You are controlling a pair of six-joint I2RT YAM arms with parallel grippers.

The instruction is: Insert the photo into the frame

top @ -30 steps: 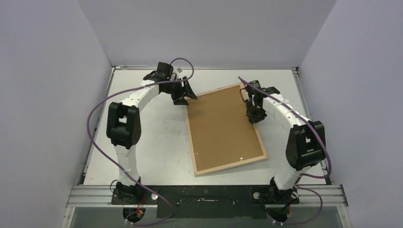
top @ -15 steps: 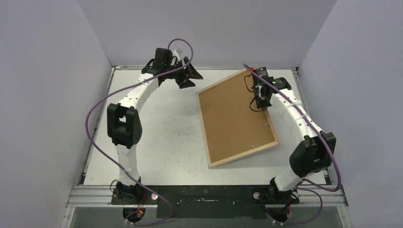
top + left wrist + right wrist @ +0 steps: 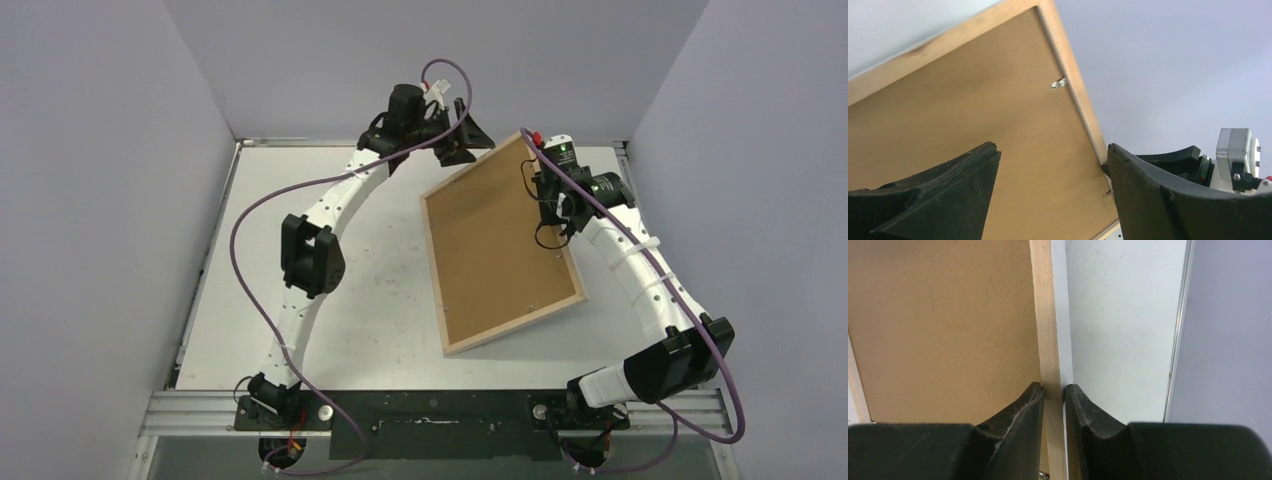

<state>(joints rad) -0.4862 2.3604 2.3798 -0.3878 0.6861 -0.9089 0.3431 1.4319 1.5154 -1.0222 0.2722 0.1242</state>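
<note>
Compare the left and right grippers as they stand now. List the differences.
The left gripper stands wide open with nothing between its fingers; the right gripper is shut on the pale wooden edge of the frame. The left gripper hovers by the far corner of the frame, gripping nothing; the right gripper pinches its right side. Both have black fingers and look onto the frame's brown back.

Top view overhead from near edge; wrist views close, sharing frame point(image 3: 1042, 315).
</note>
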